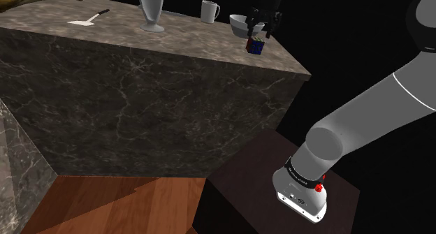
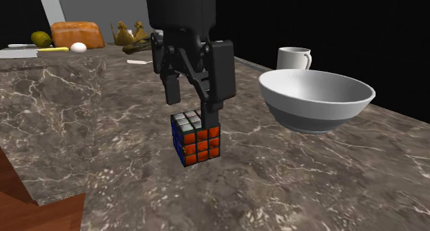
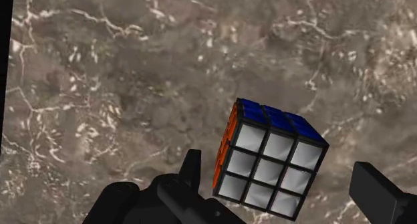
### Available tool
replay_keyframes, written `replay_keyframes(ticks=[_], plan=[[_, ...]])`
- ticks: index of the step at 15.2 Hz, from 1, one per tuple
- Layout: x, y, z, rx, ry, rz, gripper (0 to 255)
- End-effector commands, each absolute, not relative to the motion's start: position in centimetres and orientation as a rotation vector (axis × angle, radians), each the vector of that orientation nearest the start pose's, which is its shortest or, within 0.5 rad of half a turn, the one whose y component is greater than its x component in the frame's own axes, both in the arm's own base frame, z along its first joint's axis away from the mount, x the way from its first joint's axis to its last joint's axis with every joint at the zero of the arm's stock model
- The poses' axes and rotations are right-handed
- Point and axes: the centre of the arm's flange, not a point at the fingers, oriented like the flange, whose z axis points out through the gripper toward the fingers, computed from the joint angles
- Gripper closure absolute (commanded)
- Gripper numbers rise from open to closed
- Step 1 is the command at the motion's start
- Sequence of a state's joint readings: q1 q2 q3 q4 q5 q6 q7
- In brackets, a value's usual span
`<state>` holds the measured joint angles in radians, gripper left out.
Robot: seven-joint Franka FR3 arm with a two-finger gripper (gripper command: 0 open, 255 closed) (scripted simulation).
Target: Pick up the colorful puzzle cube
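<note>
Fingers [image 3: 381,192] spread wide, straddling the colorful puzzle cube [image 3: 270,159], not clamping it; white bowl [image 2: 317,98] at its 3 o'clock, second exterior view.

Shoulder view: far, beside the dark box stand [image 1: 237,198], looking down and left over the dark veined marble desk [image 1: 182,40]. Second exterior view: near, low, across the desk. Wrist view: close, down past black fingers [image 3: 374,189]. All share multicoloured puzzle cube [image 1: 256,47].

End effector [image 2: 191,104] downward; fingers [image 2: 172,90] apart
</note>
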<state>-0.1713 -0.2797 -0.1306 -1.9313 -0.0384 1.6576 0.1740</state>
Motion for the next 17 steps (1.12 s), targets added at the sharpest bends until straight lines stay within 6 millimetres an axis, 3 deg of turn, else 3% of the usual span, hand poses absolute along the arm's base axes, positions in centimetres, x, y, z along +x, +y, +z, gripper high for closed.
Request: replay_keyframes(ticks=[1, 6, 7, 17], plan=[[44.7, -15.1, 59.3, -3.057, 0.732, -0.008, 0], [44.7, -15.1, 57.4, -3.057, 0.732, -0.008, 0], [44.7, -15.2, 57.4, -3.057, 0.732, -0.008, 255], [44.7, -15.1, 58.0, -3.057, 0.732, -0.008, 255]])
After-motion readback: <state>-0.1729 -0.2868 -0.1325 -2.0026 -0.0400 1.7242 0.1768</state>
